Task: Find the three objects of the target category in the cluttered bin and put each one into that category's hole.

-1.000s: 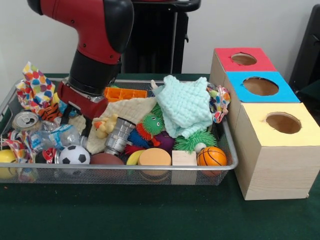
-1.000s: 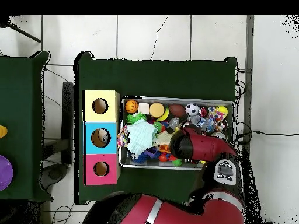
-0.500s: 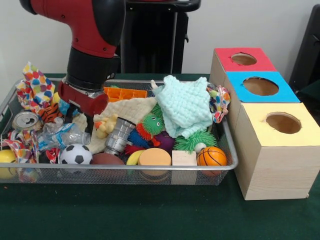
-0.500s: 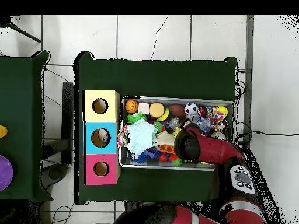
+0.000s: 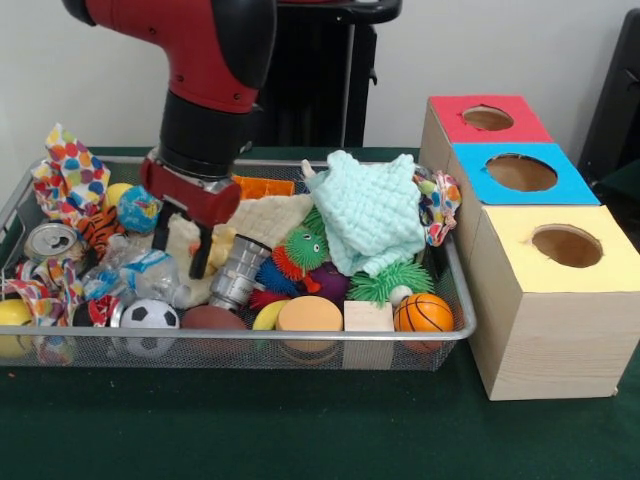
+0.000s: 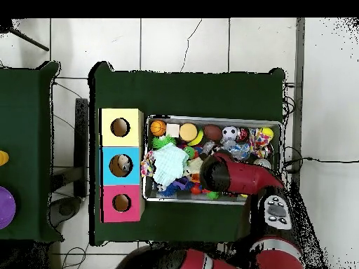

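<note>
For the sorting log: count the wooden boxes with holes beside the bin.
3, in a row beside the bin: red-topped box nearest the robot, blue-topped box in the middle, yellow-topped box nearest the front camera. None looks hidden.

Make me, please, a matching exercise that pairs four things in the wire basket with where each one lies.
Things:
1. small orange basketball
2. crushed silver drink can
3. pale mint knitted cloth
4. black-and-white soccer ball

Places, in the front view:
A. heaped on top of the toys, right of middle
B. near rim, toward the left
C. left end, below the spotted paper
D. near right corner of the silver wire-mesh bin

Pairs: 1-D, 2-C, 3-A, 4-B
</note>
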You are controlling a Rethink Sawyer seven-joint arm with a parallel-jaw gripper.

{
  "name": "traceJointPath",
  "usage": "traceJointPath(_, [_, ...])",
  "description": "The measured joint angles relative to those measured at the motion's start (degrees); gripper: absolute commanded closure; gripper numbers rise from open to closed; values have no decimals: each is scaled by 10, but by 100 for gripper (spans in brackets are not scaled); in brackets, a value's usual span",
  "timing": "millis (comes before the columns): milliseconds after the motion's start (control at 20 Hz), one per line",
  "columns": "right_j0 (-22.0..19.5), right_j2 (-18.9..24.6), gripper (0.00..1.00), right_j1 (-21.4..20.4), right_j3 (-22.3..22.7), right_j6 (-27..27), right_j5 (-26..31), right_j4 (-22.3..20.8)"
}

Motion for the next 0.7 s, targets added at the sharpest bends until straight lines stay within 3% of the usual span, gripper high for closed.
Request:
traceJointPath(350, [59,-25,0,-5,-5,0,124,0])
traceJointPath(700, [59,-29,0,-8,-16,0,165,0])
